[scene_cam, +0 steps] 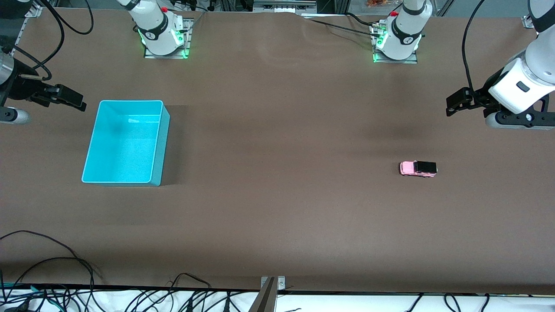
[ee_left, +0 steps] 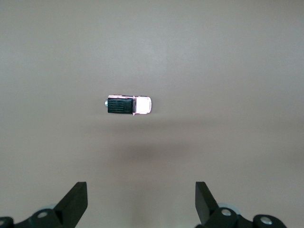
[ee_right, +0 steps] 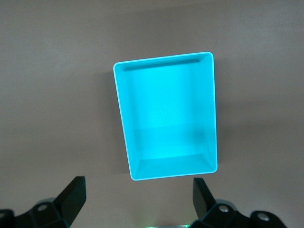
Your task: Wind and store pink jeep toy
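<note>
The pink jeep toy [scene_cam: 418, 168] [ee_left: 128, 105], boxy with a black roof, stands on the brown table toward the left arm's end. My left gripper [scene_cam: 453, 105] [ee_left: 141, 199] hangs high in the air at that end, open and empty, with the jeep well apart from its fingers. The turquoise bin [scene_cam: 126, 142] [ee_right: 167, 115] sits empty toward the right arm's end. My right gripper [scene_cam: 76, 102] [ee_right: 138, 197] hovers open and empty beside the bin, up in the air.
Both arm bases [scene_cam: 164, 32] [scene_cam: 396, 41] stand along the table's edge farthest from the front camera. Loose cables [scene_cam: 65, 277] trail over the edge nearest that camera. A metal bracket [scene_cam: 269, 294] sits at the middle of that edge.
</note>
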Action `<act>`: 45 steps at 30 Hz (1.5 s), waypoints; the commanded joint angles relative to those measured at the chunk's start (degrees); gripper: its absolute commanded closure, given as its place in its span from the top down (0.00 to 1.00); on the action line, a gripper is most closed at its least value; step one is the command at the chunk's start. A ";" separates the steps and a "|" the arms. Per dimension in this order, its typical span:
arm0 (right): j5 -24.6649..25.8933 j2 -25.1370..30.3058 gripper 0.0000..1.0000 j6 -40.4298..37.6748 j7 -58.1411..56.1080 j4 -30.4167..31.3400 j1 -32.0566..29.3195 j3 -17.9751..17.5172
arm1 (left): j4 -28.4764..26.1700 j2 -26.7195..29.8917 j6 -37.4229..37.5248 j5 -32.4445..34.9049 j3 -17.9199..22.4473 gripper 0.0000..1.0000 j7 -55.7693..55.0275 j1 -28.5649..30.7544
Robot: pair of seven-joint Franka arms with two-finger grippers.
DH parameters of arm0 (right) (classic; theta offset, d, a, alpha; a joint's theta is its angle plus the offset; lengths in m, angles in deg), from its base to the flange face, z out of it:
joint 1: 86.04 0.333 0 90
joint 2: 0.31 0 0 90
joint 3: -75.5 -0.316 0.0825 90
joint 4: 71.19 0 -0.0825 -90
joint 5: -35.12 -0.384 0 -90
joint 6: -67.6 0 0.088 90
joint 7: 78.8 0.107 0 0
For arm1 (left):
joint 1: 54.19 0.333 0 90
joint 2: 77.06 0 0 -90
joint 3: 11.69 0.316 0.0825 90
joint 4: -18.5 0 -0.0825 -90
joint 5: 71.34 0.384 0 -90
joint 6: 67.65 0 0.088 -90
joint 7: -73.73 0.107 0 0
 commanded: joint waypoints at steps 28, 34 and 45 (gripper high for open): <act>-0.88 0.61 1.00 -0.64 -0.65 0.09 -0.23 -0.10 | 2.07 -0.77 1.51 0.91 0.01 1.00 1.27 0.11; -0.88 0.61 1.00 -0.72 -0.65 0.09 -0.23 -0.10 | 2.07 -0.86 1.51 0.90 0.19 1.00 4.52 0.37; -0.88 0.61 1.00 -0.81 -0.65 0.09 -0.23 -0.10 | 2.07 -2.61 1.16 0.82 0.19 1.00 18.39 3.01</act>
